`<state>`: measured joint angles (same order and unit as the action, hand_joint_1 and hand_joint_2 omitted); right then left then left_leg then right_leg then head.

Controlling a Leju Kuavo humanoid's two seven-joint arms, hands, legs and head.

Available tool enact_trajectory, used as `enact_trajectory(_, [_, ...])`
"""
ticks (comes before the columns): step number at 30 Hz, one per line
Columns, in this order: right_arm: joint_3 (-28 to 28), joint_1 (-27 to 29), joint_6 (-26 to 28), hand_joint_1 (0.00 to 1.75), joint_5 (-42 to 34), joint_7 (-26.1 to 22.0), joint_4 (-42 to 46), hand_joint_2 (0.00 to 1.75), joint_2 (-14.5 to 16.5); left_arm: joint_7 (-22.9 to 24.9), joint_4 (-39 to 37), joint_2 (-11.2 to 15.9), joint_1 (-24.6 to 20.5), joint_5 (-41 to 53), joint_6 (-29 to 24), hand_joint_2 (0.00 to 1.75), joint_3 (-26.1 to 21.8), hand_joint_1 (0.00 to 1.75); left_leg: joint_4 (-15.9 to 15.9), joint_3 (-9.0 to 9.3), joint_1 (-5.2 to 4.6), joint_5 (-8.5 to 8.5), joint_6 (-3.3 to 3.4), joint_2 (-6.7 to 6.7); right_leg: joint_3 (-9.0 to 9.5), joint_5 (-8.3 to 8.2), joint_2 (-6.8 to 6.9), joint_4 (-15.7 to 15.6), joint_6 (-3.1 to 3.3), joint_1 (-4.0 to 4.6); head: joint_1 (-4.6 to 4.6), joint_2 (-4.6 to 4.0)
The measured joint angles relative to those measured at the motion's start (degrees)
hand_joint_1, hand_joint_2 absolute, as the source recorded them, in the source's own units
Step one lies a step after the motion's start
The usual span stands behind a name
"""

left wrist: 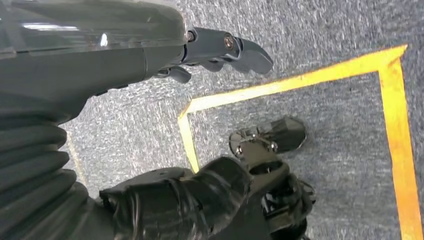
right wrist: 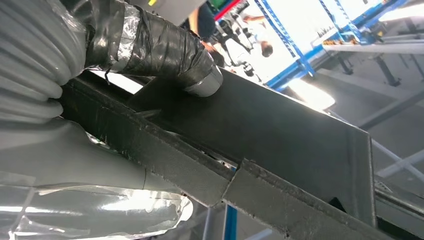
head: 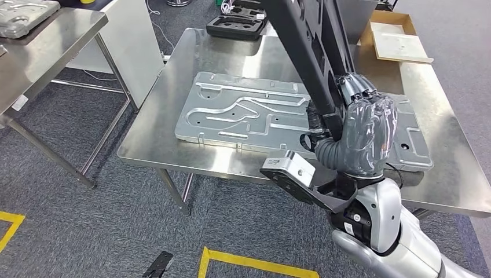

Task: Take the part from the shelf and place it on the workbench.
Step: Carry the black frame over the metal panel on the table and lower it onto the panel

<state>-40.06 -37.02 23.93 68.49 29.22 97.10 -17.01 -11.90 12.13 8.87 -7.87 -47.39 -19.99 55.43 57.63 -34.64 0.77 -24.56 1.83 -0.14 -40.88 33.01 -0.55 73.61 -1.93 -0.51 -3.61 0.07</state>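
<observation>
Two steel tables are counted: the workbench (head: 168,145) in the centre and a second table (head: 63,35) at the far left. One stamped metal plate (head: 243,113) is seen lying flat on the workbench, and one similar grey panel (head: 23,14) on the second table. One long black part (head: 307,52) is recorded, gripped by the right hand (head: 365,133). One black moulded tray (head: 234,26) and one cardboard box (head: 396,37) are noted at the far edge. One left hand (left wrist: 100,55) is seen above the carpet.

Workbench and what sits on it

A stamped metal plate (head: 243,113) lies on the workbench (head: 173,145); a tray (head: 234,26) behind it, a cardboard box (head: 396,40) at the back right, another table (head: 52,40) left.
</observation>
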Motion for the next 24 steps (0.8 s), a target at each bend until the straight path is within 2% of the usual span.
enact_trajectory(1, [0.07, 0.21, -0.01, 1.75, -0.14, 0.01, -0.01, 1.75, -0.22, -0.04, 0.0, 0.01, 0.01, -0.01, 0.16, 1.75, 0.0, 0.0, 0.04, -0.01, -0.01, -0.06, 0.0, -0.04, -0.15, -0.62, 0.01, 0.09, -0.07, -0.1, 0.02, 0.0])
enact_trajectory(2, [0.12, 0.32, -0.02, 1.75, -0.25, 0.01, -0.01, 1.75, -0.41, -0.06, 0.0, -0.01, 0.02, -0.01, 0.26, 1.75, 0.0, 0.0, 0.11, 0.01, 0.01, -0.13, -0.08, -0.09, 0.81, -2.21, 0.03, -2.08, -0.07, -0.16, 0.02, 0.0])
enact_trajectory(3, [0.21, 0.33, -0.09, 1.75, -0.42, 0.01, -0.01, 1.75, -0.56, -0.06, 0.0, -0.02, 0.02, -0.01, 0.29, 1.75, 0.0, 0.0, 0.24, 0.02, 0.03, -0.23, -0.23, -0.13, 2.54, -4.22, 0.05, -5.73, -0.01, -0.2, 0.03, 0.0])
enact_trajectory(5, [0.45, 0.3, -0.38, 1.75, -0.98, 0.04, -0.01, 1.75, -0.85, -0.04, 0.0, -0.04, 0.0, 0.02, 0.28, 1.75, 0.0, 0.0, 0.63, -0.07, -0.13, -0.51, -0.73, -0.21, 5.68, -6.69, 0.05, -12.36, 0.33, -0.13, 0.01, 0.0])
enact_trajectory(6, [0.61, 0.33, -0.61, 1.75, -1.47, 0.07, -0.01, 1.75, -1.02, -0.03, 0.0, -0.04, -0.02, 0.05, 0.28, 1.75, 0.0, 0.0, 0.74, -0.13, -0.23, -0.6, -1.02, -0.23, 6.46, -7.05, 0.01, -13.98, 0.57, -0.06, -0.03, 0.0])
enact_trajectory(10, [1.59, 0.73, -1.19, 1.75, -4.02, 0.17, -0.22, 1.75, -2.2, -0.01, 0.0, -0.01, -0.11, 0.36, 0.22, 1.75, 0.0, 0.0, 1.12, -0.4, -0.24, -1.02, -2.25, -0.19, 6.86, -7.35, -0.07, -14.94, 1.84, -0.11, -0.1, 0.0])
enact_trajectory(12, [2.27, 1.09, -1.2, 1.75, -5.48, 0.2, -0.53, 1.75, -2.95, 0.01, 0.0, 0.0, -0.12, 0.59, 0.25, 1.75, 0.01, 0.0, 5.12, -2.29, -0.11, -3.43, -2.74, -0.11, 7.07, -7.54, 0.01, -15.3, 2.49, -0.29, -0.22, 0.0])
enact_trajectory(14, [2.99, 1.77, -1.28, 1.75, -6.93, 0.21, -1.08, 1.75, -3.8, 0.09, 0.0, -0.02, -0.1, 0.71, 0.27, 1.75, 0.02, 0.0, 12.07, -5.65, -0.07, -6.54, -2.99, -0.1, 7.07, -7.46, 0.04, -15.29, 2.87, -0.17, -0.28, 0.0])
enact_trajectory(15, [3.31, 2.15, -1.38, 1.75, -7.59, 0.21, -1.44, 1.75, -4.26, 0.15, 0.0, -0.01, -0.07, 0.75, 0.27, 1.75, 0.02, 0.0, 14.6, -6.96, -0.06, -7.2, -3.03, -0.1, 7.07, -7.39, 0.03, -15.24, 2.93, -0.09, -0.27, 0.0])
enact_trajectory(16, [3.63, 2.46, -1.56, 1.75, -8.24, 0.22, -1.83, 1.75, -4.74, 0.19, 0.0, -0.01, -0.06, 0.81, 0.27, 1.75, 0.02, 0.0, 15.3, -7.42, -0.08, -6.82, -2.96, -0.1, 7.08, -7.31, 0.01, -15.16, 2.97, -0.02, -0.27, 0.0])
enact_trajectory(17, [3.97, 2.64, -1.83, 1.75, -8.84, 0.22, -2.22, 1.75, -5.23, 0.22, 0.0, 0.01, -0.06, 0.9, 0.31, 1.75, 0.02, 0.0, 13.87, -6.84, -0.11, -5.43, -2.78, -0.11, 7.1, -7.21, -0.02, -15.06, 2.96, 0.04, -0.26, 0.0])
enact_trajectory(19, [4.79, 2.75, -2.71, 1.75, -10.0, 0.22, -2.92, 1.75, -6.13, 0.22, 0.0, 0.09, -0.17, 1.07, 0.4, 1.75, 0.02, 0.0, 7.0, -3.62, -0.31, -1.83, -2.06, -0.09, 7.2, -6.93, -0.08, -14.89, 2.83, 0.08, -0.25, 0.0])
enact_trajectory(20, [5.24, 2.73, -3.26, 1.75, -10.51, 0.22, -3.26, 1.75, -6.53, 0.21, 0.0, 0.16, -0.25, 1.14, 0.45, 1.75, 0.02, 0.0, 3.74, -2.0, -0.51, -0.81, -1.69, -0.08, 7.17, -6.79, -0.1, -14.79, 2.67, 0.16, -0.23, 0.0])
enact_trajectory(22, [5.89, 2.77, -4.31, 1.75, -11.46, 0.22, -4.01, 1.75, -7.29, 0.14, 0.0, 0.28, -0.42, 1.27, 0.48, 1.75, 0.02, 0.0, 0.8, -0.54, -0.9, -0.6, -1.22, -0.06, 7.04, -6.72, -0.13, -14.85, 2.15, 0.15, -0.21, 0.0])
enact_trajectory(24, [6.15, 2.83, -4.97, 1.75, -12.2, 0.22, -4.78, 1.75, -8.03, 0.1, 0.0, 0.3, -0.53, 1.4, 0.51, 1.75, 0.02, 0.0, 0.17, -0.22, -0.92, -0.52, -0.89, -0.09, 7.06, -6.72, -0.09, -15.12, 1.48, 0.11, -0.25, 0.0])
